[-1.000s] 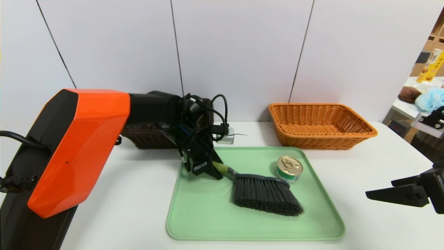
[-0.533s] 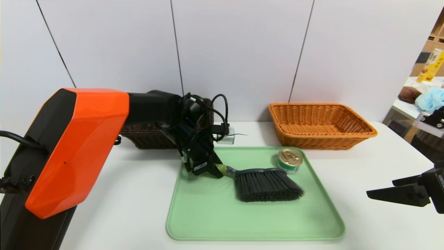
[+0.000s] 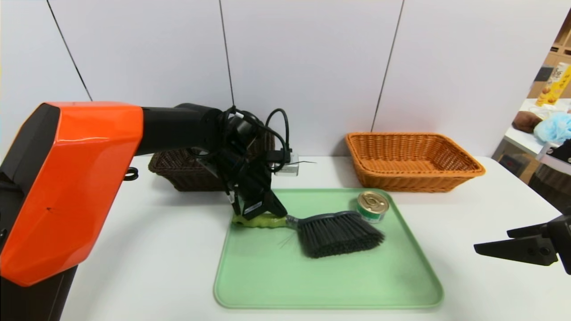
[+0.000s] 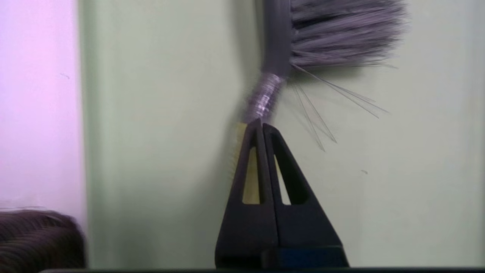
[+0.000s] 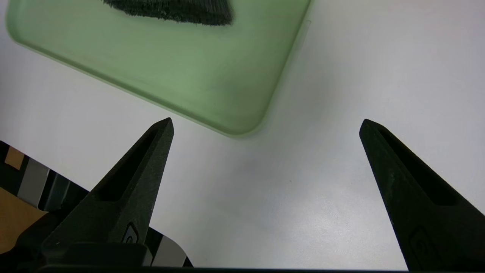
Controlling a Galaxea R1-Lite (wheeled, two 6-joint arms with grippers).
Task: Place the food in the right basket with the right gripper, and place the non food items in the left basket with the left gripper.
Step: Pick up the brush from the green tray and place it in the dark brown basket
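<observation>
White tabletop (image 3: 156, 249) under a green tray (image 3: 267, 285); dark basket (image 3: 178, 171) behind on the left, orange basket (image 3: 412, 160) on the right; brush (image 3: 332, 232) lying crosswise on the tray, bristles toward the tin can (image 3: 372, 206), green handle loose under the left pincer (image 3: 272, 213), just before the dark basket; right pincer (image 5: 265, 127) parked wide apart, off the tray's right corner.

Plain white table (image 3: 169, 249) shoved up against a pale paneled wall (image 3: 303, 67) with thin dark seams, and off to the right there's another white table (image 3: 526, 136) with some blue stuff (image 3: 553, 127) and cardboard boxes (image 3: 557, 58) behind it.
</observation>
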